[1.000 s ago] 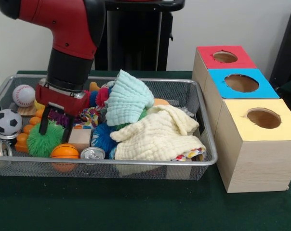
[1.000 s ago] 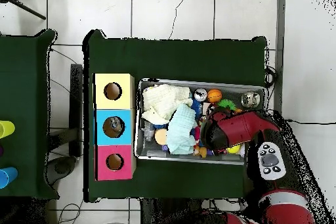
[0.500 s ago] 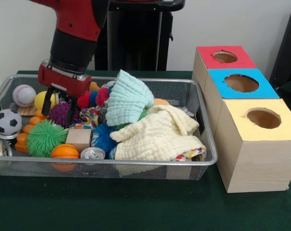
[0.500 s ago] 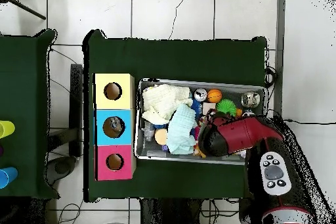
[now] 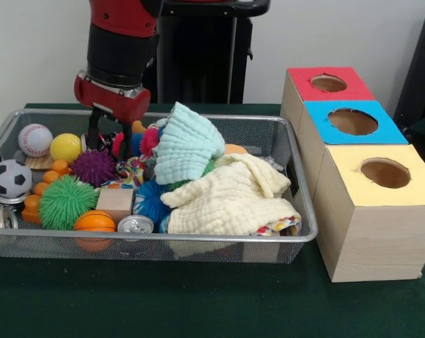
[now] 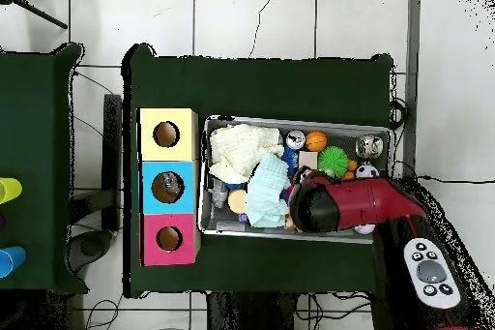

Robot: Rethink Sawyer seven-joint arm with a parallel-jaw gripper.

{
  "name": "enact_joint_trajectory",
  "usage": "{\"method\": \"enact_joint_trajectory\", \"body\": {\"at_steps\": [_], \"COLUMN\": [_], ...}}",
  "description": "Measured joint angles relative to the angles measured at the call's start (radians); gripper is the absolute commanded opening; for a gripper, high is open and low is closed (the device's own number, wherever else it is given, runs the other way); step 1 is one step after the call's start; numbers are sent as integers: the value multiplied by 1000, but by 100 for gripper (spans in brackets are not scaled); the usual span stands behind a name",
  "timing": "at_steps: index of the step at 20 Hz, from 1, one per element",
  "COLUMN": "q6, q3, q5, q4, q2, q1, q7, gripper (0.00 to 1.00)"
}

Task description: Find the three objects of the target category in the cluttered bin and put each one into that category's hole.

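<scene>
A wire mesh bin (image 5: 163, 238) holds a jumble of toys and cloths. My gripper (image 5: 109, 143) hangs open at the bin's back left, just above the toys, with nothing held. In front of it lie a purple spiky ball (image 5: 94, 167), a yellow ball (image 5: 65, 148) and a green spiky ball (image 5: 60, 202). A baseball (image 5: 34, 139), a soccer ball (image 5: 10, 179) and a small basketball (image 5: 95, 221) lie along the left and front. In the overhead view the red arm (image 6: 343, 205) hides the gripper.
Three boxes with round holes stand right of the bin: red (image 5: 328, 83), blue (image 5: 352, 121), yellow (image 5: 385, 172). A mint cloth (image 5: 188, 144) and a cream cloth (image 5: 233, 197) cover the bin's middle and right. A can (image 5: 136, 225) and a wooden block (image 5: 116, 203) sit at the front.
My gripper has lifted off the green spiky ball and moved back and to the right in the front view, empty. The yellow and purple balls now show.
</scene>
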Motion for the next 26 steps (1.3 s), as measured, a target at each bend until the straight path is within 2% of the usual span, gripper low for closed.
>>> {"method": "enact_joint_trajectory", "body": {"at_steps": [2,4,8,12,13,15,20,21,24,26], "q6": [-1,-3,-32,-84,-122,-140,-266,-308,-344,-383], "q3": [25,80,136,161,162,161,115,75,25,-38], "q5": [10,23,22,22,22,22,17,11,12,12], "q4": [12,34,49,63,64,64,56,43,23,-3], "q2": [4,25,76,124,143,149,179,187,196,212], "q1": [-22,-69,-116,-128,-125,-122,-71,-34,13,72], "q7": [0,0,0,0,0,0,0,0,0,0], "gripper": [100,100,100,100,100,100,100,100,100,100]}}
